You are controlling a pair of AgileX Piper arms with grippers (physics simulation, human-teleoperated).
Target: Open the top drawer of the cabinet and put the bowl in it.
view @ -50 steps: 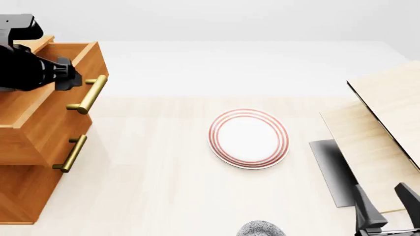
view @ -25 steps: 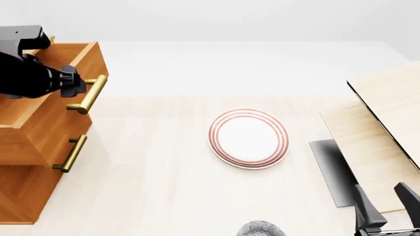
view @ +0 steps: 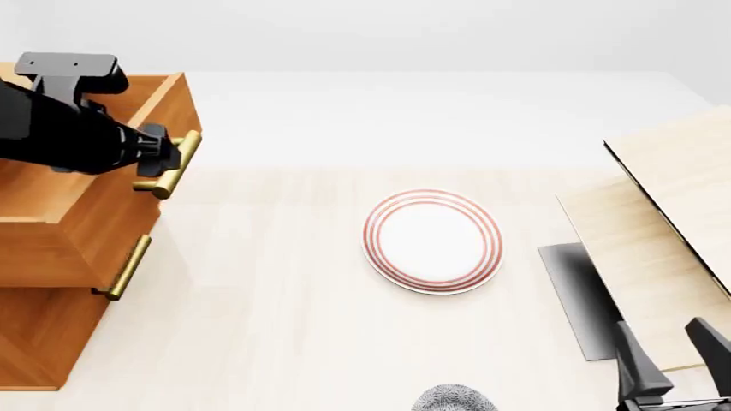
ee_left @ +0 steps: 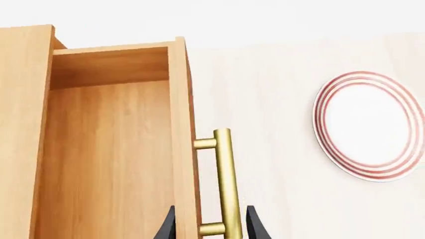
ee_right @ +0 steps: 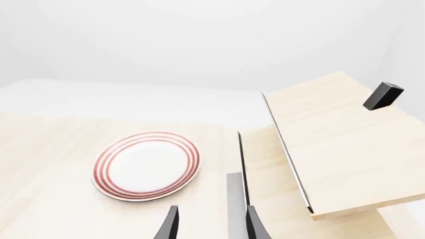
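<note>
Top drawer (view: 68, 201) of the cabinet (view: 34, 334), at the table's left edge in the front view, stands pulled out toward the table's middle; its box is open at the top, with a bare wooden floor (ee_left: 106, 164). The brass handle (view: 171, 164) on its front lies between the fingers of the left gripper (view: 160, 154), which are open around the bar (ee_left: 226, 184), one finger on each side. The second drawer's handle (view: 123, 267) sits below, further back. The bowl (view: 454, 400), speckled grey, shows only its rim at the near edge of the front view, apart from the cabinet. A plate (view: 433, 241) with red rings lies at the table's (view: 286, 325) middle. Right gripper (view: 674, 364) hovers at the near right with fingers apart, holding nothing, beside pale wooden boards (view: 668, 223) and a grey slab (view: 577, 295).
</note>
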